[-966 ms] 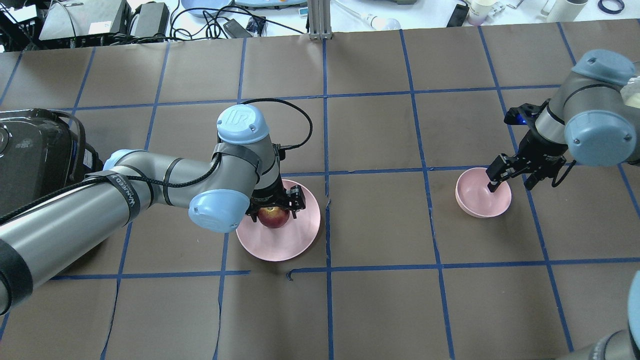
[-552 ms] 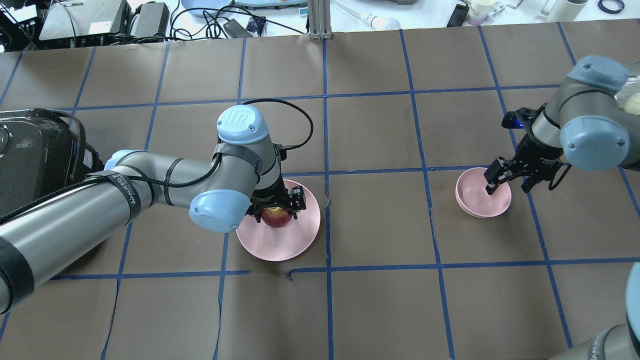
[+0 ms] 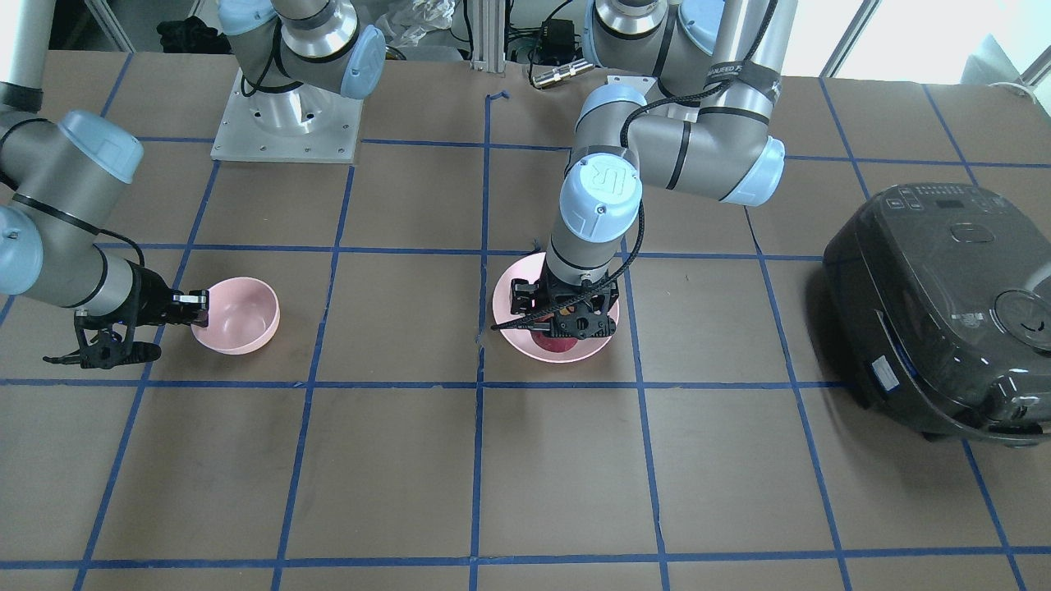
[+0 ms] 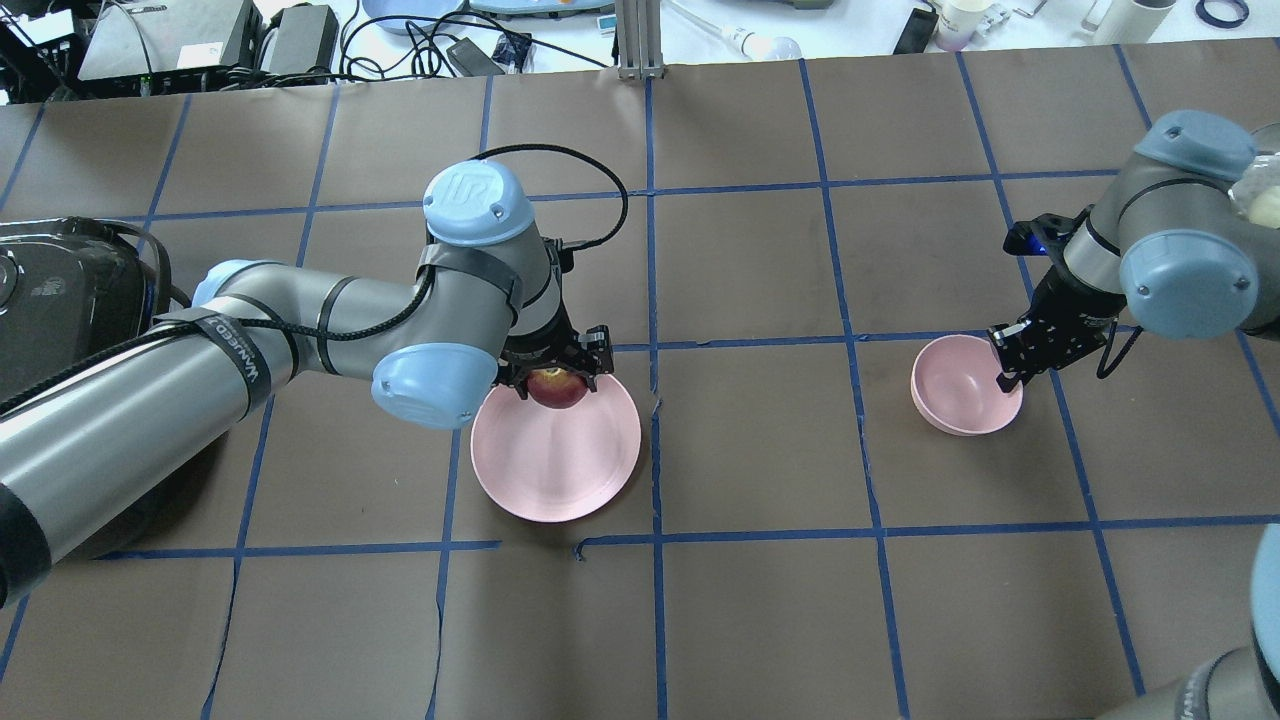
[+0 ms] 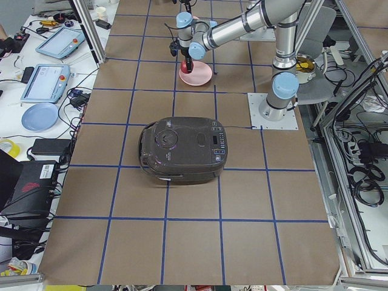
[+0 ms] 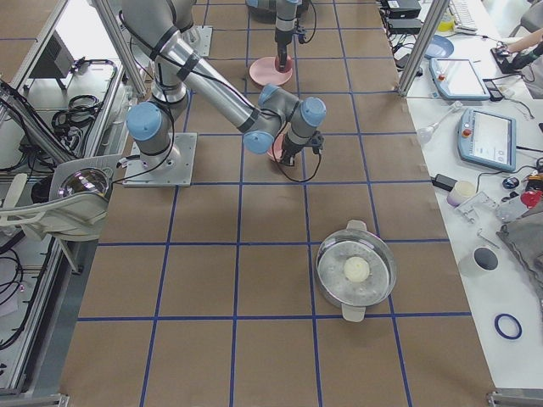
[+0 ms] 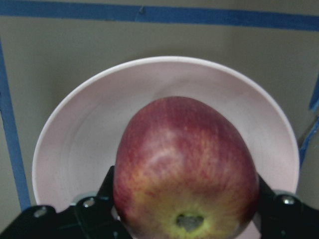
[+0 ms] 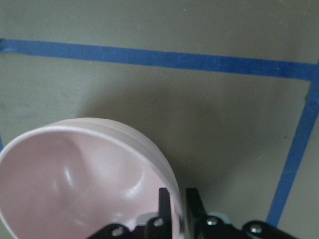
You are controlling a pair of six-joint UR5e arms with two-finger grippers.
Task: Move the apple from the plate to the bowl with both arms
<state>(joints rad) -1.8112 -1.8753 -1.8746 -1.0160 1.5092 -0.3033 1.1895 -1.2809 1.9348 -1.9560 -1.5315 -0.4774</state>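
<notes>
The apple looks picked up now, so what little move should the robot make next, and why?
Probably carry the apple sideways toward the bowl, keeping it raised. The left gripper is shut on the apple, which appears clear of the plate, while the bowl sits well apart from it, its rim pinched by the right gripper.

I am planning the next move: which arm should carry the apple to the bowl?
Left. The left claw grips the small dark-red apple above the wide pale-pink plate. The right claw is shut on the rim of the small deep pink bowl.
</notes>
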